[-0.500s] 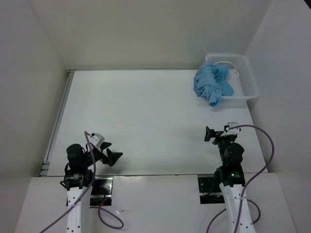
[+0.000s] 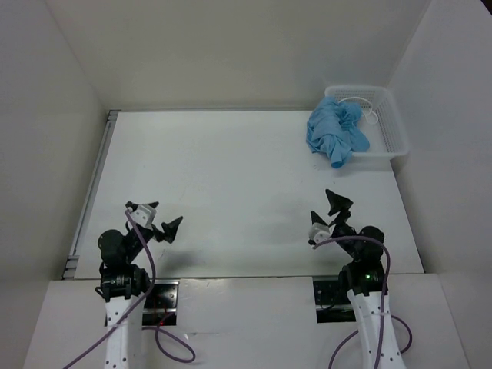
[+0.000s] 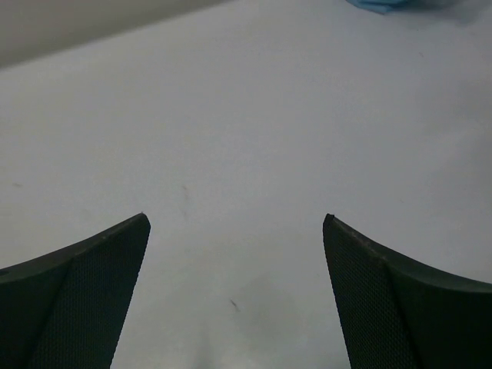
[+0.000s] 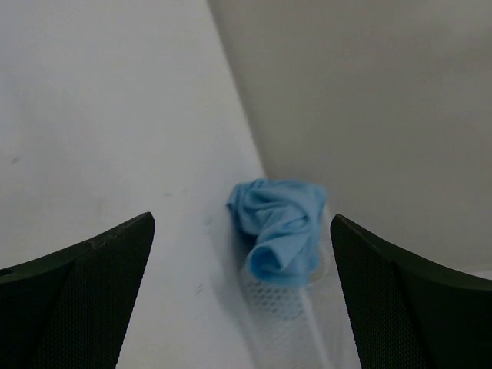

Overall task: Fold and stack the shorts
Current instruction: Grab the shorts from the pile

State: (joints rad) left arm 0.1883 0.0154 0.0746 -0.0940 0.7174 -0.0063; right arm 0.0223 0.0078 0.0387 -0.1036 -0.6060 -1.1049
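Note:
The light blue shorts (image 2: 335, 131) lie crumpled in a heap, draped over the near left rim of the white mesh basket (image 2: 392, 127) at the far right of the table. A bit of white drawstring (image 2: 372, 115) shows inside the basket. The right wrist view shows the shorts (image 4: 279, 227) hanging over the basket (image 4: 290, 307) far ahead. My left gripper (image 2: 164, 228) is open and empty at the near left. My right gripper (image 2: 337, 206) is open and empty at the near right, pointing to the far left. A blue scrap of the shorts (image 3: 377, 4) shows at the top of the left wrist view.
White walls enclose the white table (image 2: 231, 177) at the back and on both sides. A metal rail (image 2: 92, 192) runs along the table's left edge.
Both arms have swung. My left gripper has risen and turned toward the far right. My right gripper has rolled and turned toward the far left.

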